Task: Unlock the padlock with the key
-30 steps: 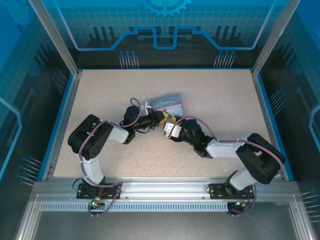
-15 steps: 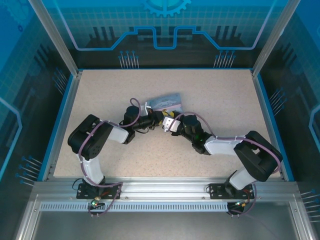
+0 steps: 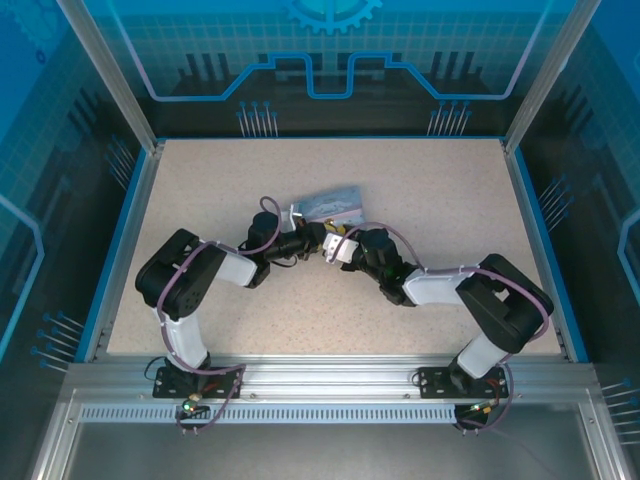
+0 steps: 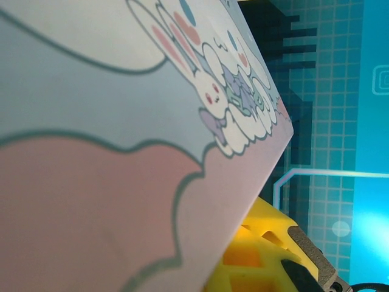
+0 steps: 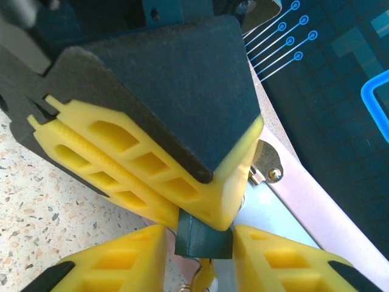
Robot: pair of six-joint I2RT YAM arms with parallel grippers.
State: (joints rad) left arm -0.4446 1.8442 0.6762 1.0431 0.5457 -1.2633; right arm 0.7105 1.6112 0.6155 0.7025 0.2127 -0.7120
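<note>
Two ribbed yellow fingers (image 5: pixel 130 258) of the right gripper (image 5: pixel 200 243) flank the padlock (image 5: pixel 203 237), a small dark block at lower centre; pinching or not, I cannot tell. The left gripper (image 5: pixel 209 210) is closed just above it.

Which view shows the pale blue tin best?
Top external: the tin shows nearly whole, though small. Left wrist gives its rabbit print close up but cropped; right wrist catches an edge strip.
</note>
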